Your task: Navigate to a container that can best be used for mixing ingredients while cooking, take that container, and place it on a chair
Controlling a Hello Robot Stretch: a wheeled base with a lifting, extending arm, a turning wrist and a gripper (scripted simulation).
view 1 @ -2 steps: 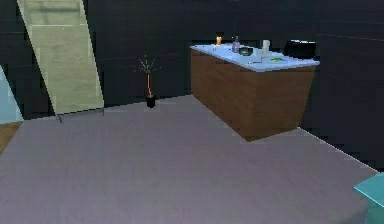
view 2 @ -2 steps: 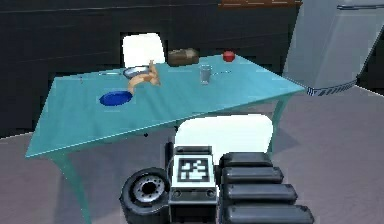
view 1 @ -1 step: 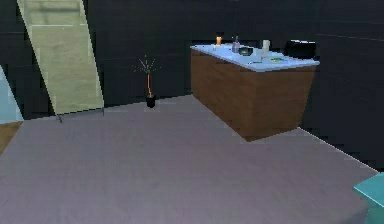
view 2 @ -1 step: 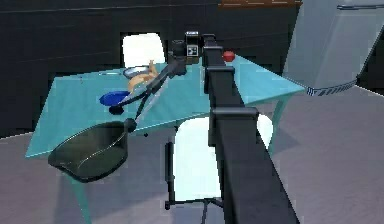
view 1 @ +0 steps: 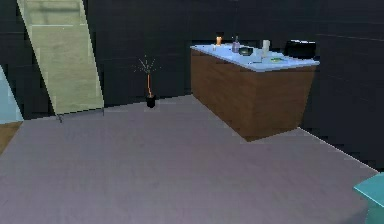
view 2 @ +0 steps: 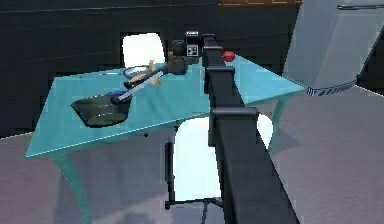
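- Bowl (view 2: 133,73): a large, deep dark bowl stands on the teal table (view 2: 60,135) nearer its left end; judging by shape, it is the likeliest mixing container
- a small round dish with a pale rim stands toward the table's far side; the long thing reaching to the bowl is the gripper; a small red thing (view 2: 229,56) sits to the right of the arm
- the arm (view 2: 232,130) reaches out across the table; the gripper (view 2: 174,64) is at its far end, near the bowl; whether it touches the bowl cannot be told
- things on the table lie at and behind the gripper, so I cannot tell how its fingers stand or whether it has hold of anything
- progress, as a judgement: the drive to the container looks done, since the robot stands at the table with the arm out; the bowl rests on the table, so the take is not shown as done
- left to do: lift the bowl clear and set it on a chair; one white chair (view 2: 200,160) stands at the near side, just beside the arm; another (view 2: 142,47) stands at the far side
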